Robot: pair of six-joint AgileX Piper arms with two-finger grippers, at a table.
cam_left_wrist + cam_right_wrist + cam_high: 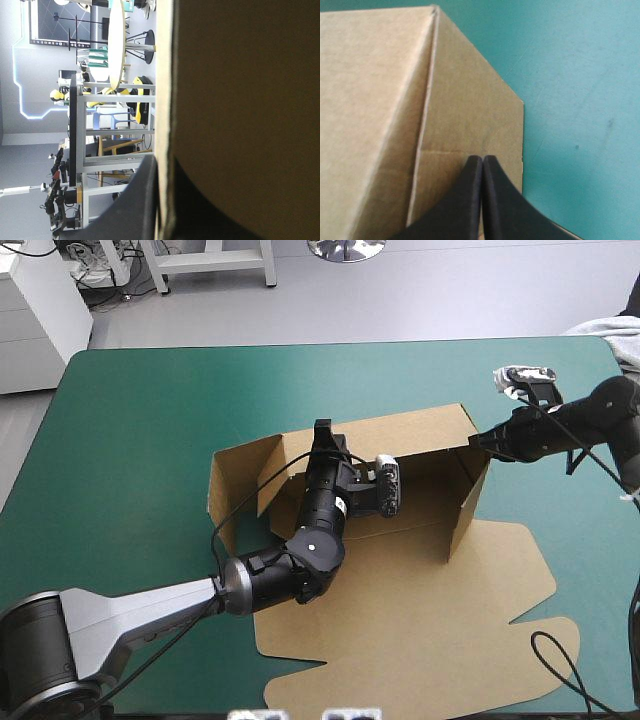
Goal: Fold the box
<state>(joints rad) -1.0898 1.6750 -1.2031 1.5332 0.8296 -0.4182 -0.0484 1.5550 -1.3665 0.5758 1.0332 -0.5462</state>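
Note:
The brown box (420, 590) lies mid-table, its lid flat toward the near edge. Its back wall (410, 435), a left flap (235, 480) and the right wall (468, 505) stand raised. My left gripper (322, 432) sits at the back wall's top edge. In the left wrist view the board's edge (165, 75) runs between the two black fingers of this gripper (165, 167), which is shut on it. My right gripper (476, 441) is at the box's far right corner. In the right wrist view this gripper (483, 159) is shut, its tips against the outer face of the wall (465, 120).
Bare teal-green cover (140, 420) stretches left of and beyond the box, with more (580, 75) to the right of the box corner. A pale grey cloth (615, 335) lies at the table's far right corner.

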